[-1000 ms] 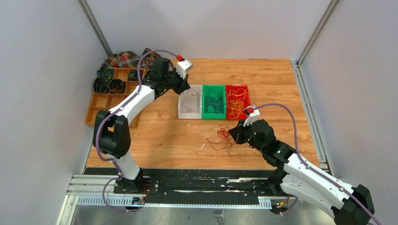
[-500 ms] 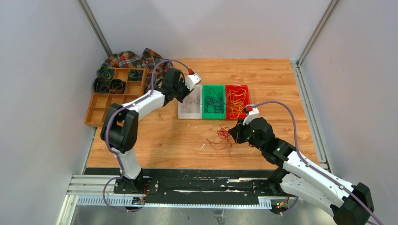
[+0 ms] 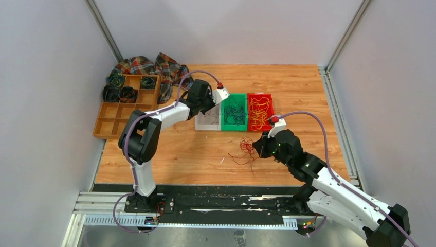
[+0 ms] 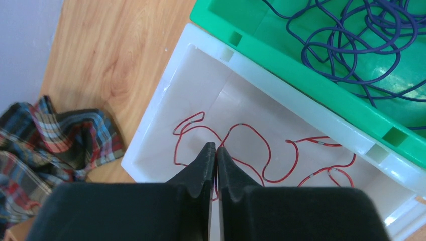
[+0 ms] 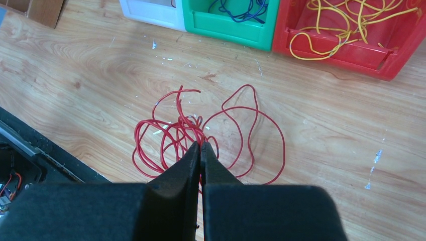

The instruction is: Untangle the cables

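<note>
Thin wire cables in three colours, partly sorted into a row of three bins. Red tangle (image 5: pixel 176 135): over wooden table (image 3: pixel 298 87), on the near side of the bin row, in front of green bin (image 5: pixel 226 27) and red bin (image 5: pixel 351 52), apart from both. Right gripper (image 5: pixel 201 145): well above the table at the middle of the tangle, jaws pressed together and closed on strands at the knot, loops spilling out to either side of the fingertips. Single red cable (image 4: pixel 251 130): lying in wavy loops on the floor of white bin (image 4: pixel 155 108), leftmost of the row. Left gripper (image 4: pixel 215 147): hanging over white bin, tips directly above the single red cable, jaws all but together with only a hairline slit between them; any hold on the strand not determinable from either view. Dark blue cables (image 4: pixel 351 45): heaped in green bin, middle of the row, walls touching white bin on one side and red bin on the other. Yellow cables (image 5: pixel 346 25): piled in red bin, rightmost of the row. Wooden compartment tray (image 3: pixel 110 116): at far left of table, well apart from the bins, with dark coiled rolls (image 3: pixel 119 93) in its rear compartments. Plaid cloth (image 3: pixel 154 67): crumpled behind and beside the tray, with one edge near the far corner of white bin in the left wrist view.
</note>
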You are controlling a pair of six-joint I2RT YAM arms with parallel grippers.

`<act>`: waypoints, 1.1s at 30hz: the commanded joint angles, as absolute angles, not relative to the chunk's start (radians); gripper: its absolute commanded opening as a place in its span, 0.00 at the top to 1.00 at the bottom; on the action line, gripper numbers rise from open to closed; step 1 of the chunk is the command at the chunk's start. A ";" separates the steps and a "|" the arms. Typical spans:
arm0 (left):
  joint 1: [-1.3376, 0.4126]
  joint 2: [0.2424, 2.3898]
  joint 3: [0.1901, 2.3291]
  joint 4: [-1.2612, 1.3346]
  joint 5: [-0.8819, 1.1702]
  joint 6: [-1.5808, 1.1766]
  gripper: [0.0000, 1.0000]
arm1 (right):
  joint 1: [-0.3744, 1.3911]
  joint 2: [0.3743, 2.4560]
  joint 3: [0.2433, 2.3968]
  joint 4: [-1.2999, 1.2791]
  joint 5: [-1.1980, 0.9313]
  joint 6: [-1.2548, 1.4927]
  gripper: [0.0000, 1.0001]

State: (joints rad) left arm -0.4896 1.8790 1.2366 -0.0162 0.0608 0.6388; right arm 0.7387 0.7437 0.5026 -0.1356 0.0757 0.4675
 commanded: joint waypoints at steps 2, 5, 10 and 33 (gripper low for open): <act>-0.489 1.903 1.363 -0.170 0.100 0.593 0.71 | 0.752 0.724 0.553 -0.150 0.097 0.476 0.99; -0.484 1.881 1.438 -0.295 0.125 0.588 0.60 | 0.751 0.726 0.559 -0.149 0.093 0.477 0.99; -0.468 1.810 1.544 -0.455 0.205 0.599 0.34 | 0.752 0.731 0.567 -0.140 0.087 0.477 0.99; -0.641 1.433 1.350 -0.824 0.698 0.513 0.10 | 0.751 0.819 0.665 0.007 0.025 0.641 0.99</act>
